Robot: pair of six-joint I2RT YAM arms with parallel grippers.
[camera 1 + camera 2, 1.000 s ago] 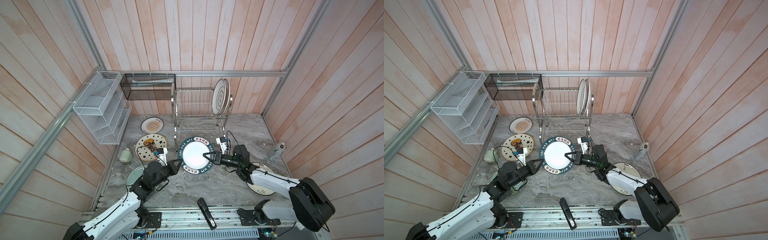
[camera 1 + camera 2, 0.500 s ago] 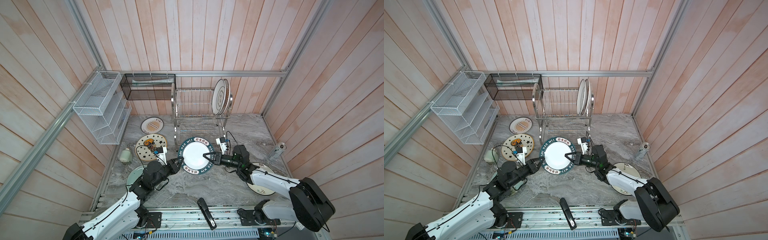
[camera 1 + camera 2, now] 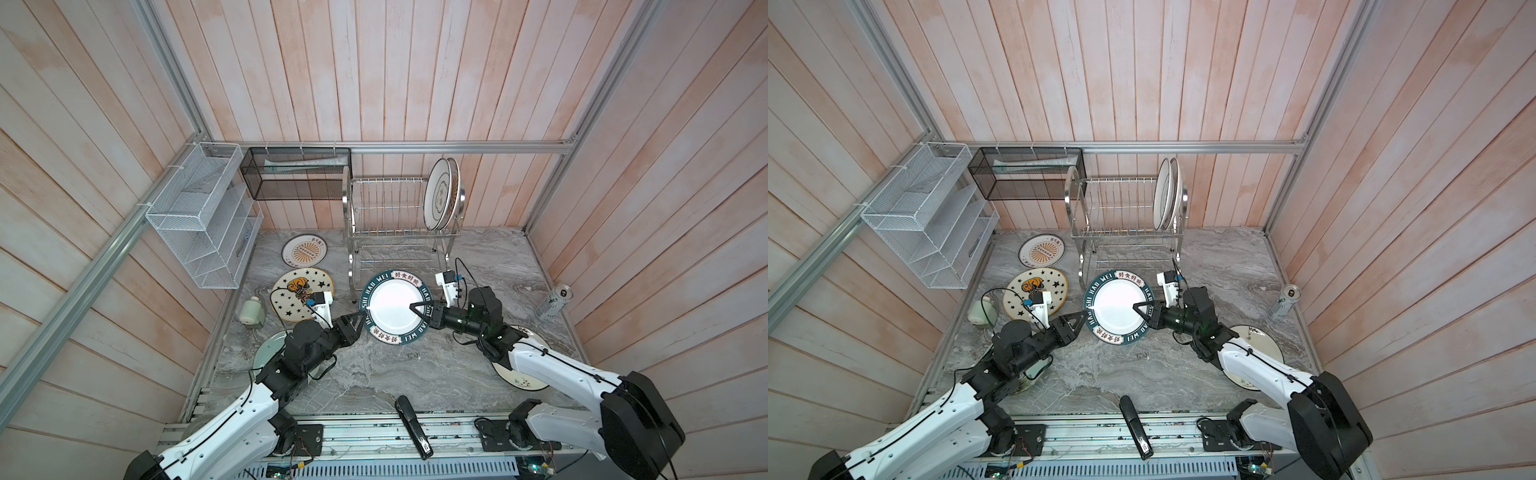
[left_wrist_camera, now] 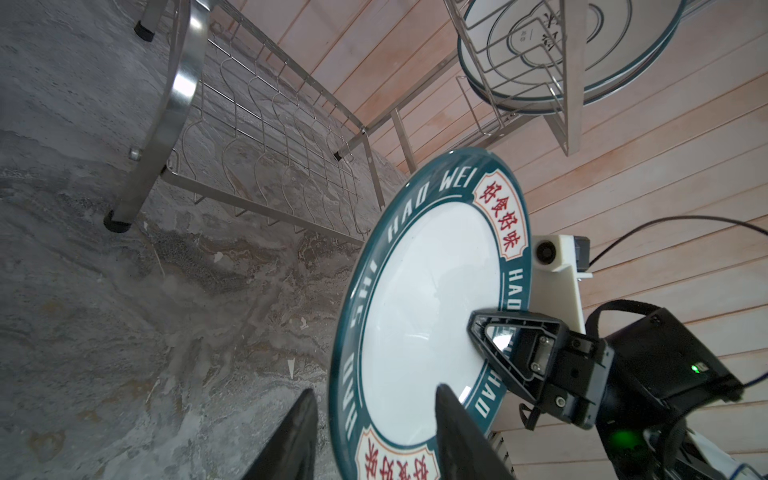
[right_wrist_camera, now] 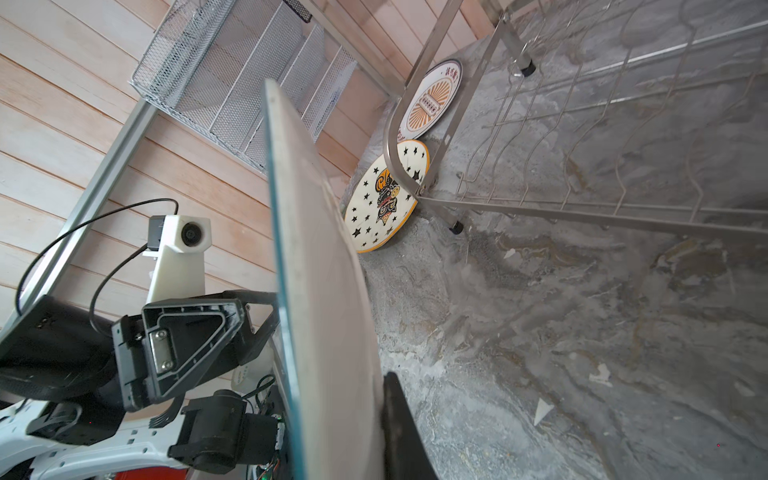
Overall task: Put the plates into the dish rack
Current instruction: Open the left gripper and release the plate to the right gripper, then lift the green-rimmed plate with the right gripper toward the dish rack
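A white plate with a teal lettered rim (image 3: 395, 307) (image 3: 1117, 305) (image 4: 424, 316) (image 5: 316, 249) hangs tilted on edge in front of the dish rack (image 3: 399, 216) (image 3: 1125, 216). My right gripper (image 3: 415, 309) (image 3: 1138, 308) (image 5: 340, 386) is shut on its right rim. My left gripper (image 3: 360, 322) (image 3: 1081, 320) (image 4: 376, 392) is open and straddles the left rim with gaps on both sides. Two plates (image 3: 442, 193) (image 4: 573, 50) stand in the rack's upper tier, at its right end. Sunburst (image 3: 304, 249), star (image 3: 291, 299), pale green (image 3: 266, 353) and flowered (image 3: 523, 378) plates lie on the table.
A white mesh organizer (image 3: 203, 216) and a black mesh basket (image 3: 297, 174) hang on the back left wall. A can (image 3: 555, 301) stands at the right edge, and a small pale jar (image 3: 251, 313) at the left. A black tool (image 3: 411, 426) lies at the front.
My left gripper has opened off the teal plate's left rim. The plate stays in the right gripper and has barely moved.
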